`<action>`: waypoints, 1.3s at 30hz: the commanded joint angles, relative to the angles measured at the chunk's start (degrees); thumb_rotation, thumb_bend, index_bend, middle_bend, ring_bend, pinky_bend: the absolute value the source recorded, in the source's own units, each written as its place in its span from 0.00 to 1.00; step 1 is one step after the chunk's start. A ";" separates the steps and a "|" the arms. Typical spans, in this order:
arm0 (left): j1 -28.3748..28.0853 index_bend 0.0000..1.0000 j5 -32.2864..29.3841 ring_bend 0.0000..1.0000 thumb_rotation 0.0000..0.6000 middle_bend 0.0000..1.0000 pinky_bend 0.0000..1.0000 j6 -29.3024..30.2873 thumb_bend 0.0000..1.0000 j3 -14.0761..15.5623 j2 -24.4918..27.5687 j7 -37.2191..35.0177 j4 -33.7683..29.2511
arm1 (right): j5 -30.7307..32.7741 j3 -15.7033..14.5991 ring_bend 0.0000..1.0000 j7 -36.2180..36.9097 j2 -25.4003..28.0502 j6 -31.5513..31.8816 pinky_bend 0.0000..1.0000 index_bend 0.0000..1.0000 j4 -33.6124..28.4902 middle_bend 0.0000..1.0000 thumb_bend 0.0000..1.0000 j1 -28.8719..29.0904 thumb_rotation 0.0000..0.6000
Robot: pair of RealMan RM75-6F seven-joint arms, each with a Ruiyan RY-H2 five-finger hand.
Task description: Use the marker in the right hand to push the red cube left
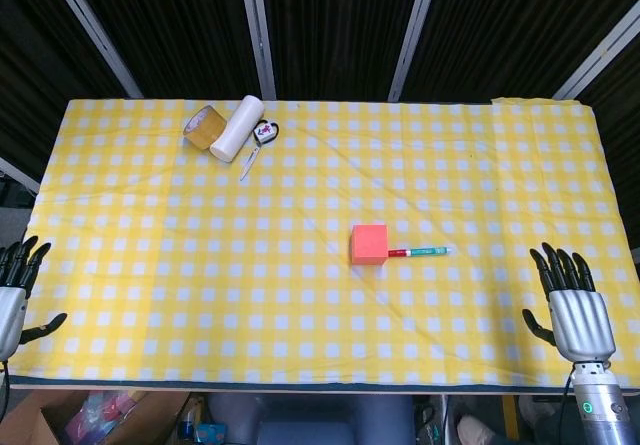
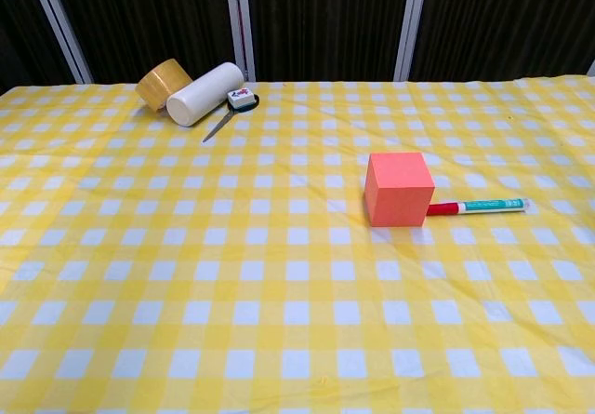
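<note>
I count one red cube (image 1: pixel 369 244) on my yellow checked table (image 1: pixel 150 225), and one marker (image 1: pixel 418 252) lying at its 3 o'clock, red end touching it. Toward 11 o'clock sits a cluster: one roll of tape (image 1: pixel 204 127), one white cylinder (image 1: pixel 236 127), and one small tool with a thin blade (image 1: pixel 256 147). Two hands are mine: left hand (image 1: pixel 14 290), right hand (image 1: pixel 574 306).

A yellow-checked tablecloth (image 1: pixel 150 265) covers the tabletop. Near its far left corner lie a brown tape roll (image 1: pixel 204 127), a white cylinder (image 1: pixel 236 128) touching it, and a pair of scissors with a small white block on its handles just beside
</note>
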 commanded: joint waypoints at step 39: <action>-0.47 0.00 1.35 0.00 1.00 0.00 0.00 -1.29 0.00 0.82 1.34 -2.76 -0.89 | 19.69 10.62 0.00 -14.89 -15.10 -16.52 0.00 0.35 0.25 0.10 0.35 17.89 1.00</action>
